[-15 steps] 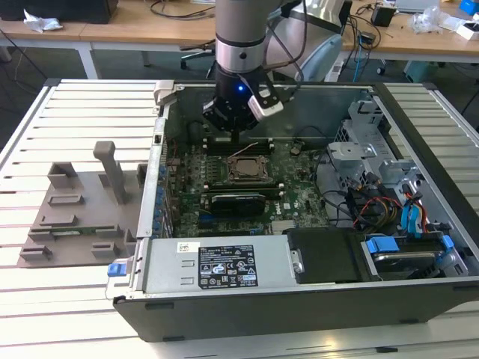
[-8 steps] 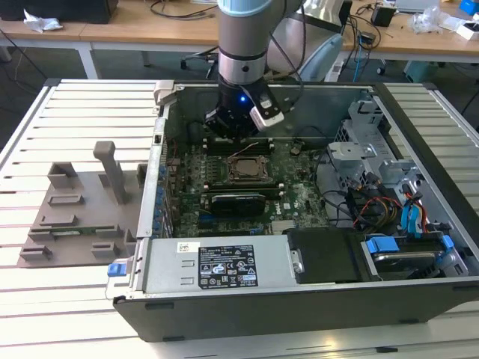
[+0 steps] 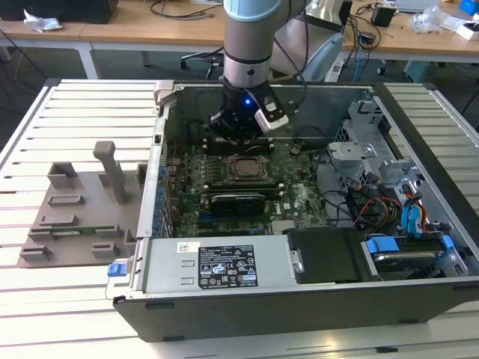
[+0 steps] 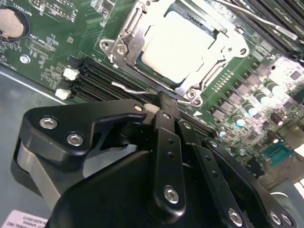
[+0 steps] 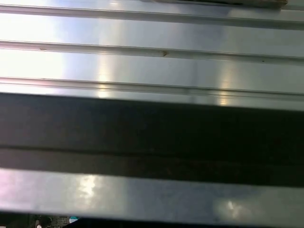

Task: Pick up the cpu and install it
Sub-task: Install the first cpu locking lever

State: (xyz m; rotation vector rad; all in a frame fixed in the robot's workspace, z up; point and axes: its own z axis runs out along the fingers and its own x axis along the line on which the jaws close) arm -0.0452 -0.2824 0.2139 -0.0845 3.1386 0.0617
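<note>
Indoors: slatted metal table (image 3: 67, 105), wooden desks (image 3: 150, 34) behind.

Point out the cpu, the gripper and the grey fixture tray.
cpu (image 4: 183, 47), second wrist view, middle of its pale top.
gripper (image 4: 164, 107), second wrist view, at the tips.
fixture tray (image 3: 75, 213), exterior view, flat base.

An open computer case (image 3: 419, 292) is lying on a slatted table (image 3: 90, 105). A grey fixture tray (image 3: 75, 217) is sitting beside it, toward the exterior view's left. Desks (image 3: 135, 30) are standing behind, carrying cables.
</note>
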